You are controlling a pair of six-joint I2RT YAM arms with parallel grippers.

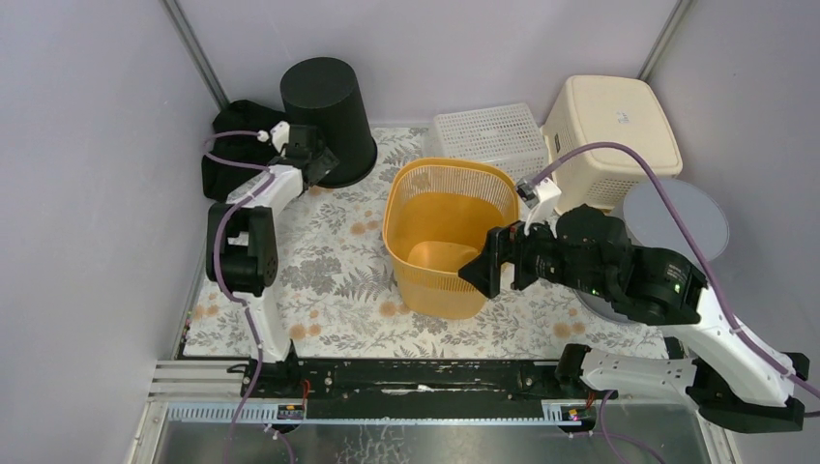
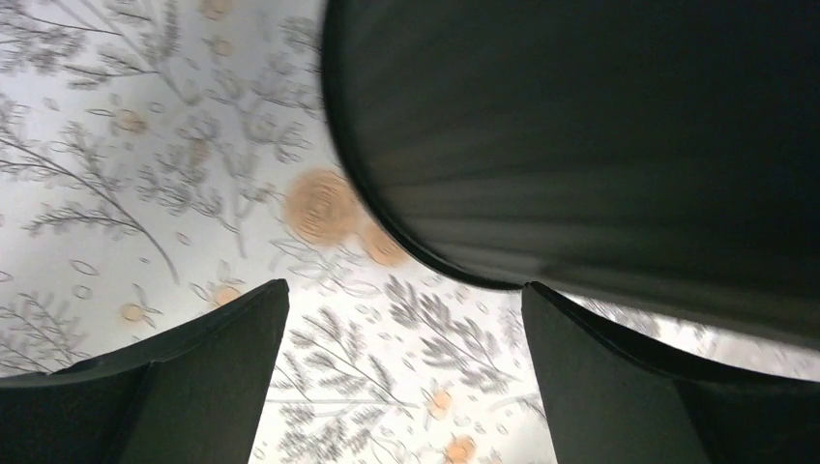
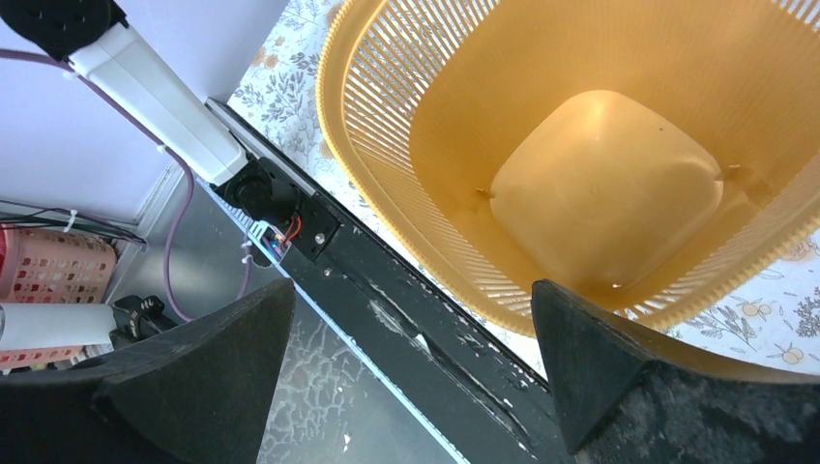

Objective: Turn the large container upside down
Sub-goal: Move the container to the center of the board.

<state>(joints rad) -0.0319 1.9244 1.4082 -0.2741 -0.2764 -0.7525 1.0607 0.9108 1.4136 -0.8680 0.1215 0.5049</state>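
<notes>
- The basket (image 1: 440,290) stands upright at centre frame in the top view, mouth up, on the floral table (image 1: 329,261). I take it for the large container; it is not yet turned.
- My right gripper (image 1: 496,270) hangs at the basket's lower right rim, fingers spread wide, holding nothing. In the wrist view the rim lies just ahead of the fingers, not between them.
- My left gripper (image 1: 314,155) is at upper left, just beside the black bin (image 1: 329,111), fingers apart and empty. It plays no part in this step, as I judge it.
- Step in hand: take the near rim with the right.
- One finger should go inside the wall and one outside, biting on the solid rim band. The thin slats below it look likely to flex.
- I should clamp before pushing, since a light basket probably slides on the table.
- The roll should go toward open table at left. The white basket (image 1: 488,135) sits just behind, toward the top of the frame.
</notes>
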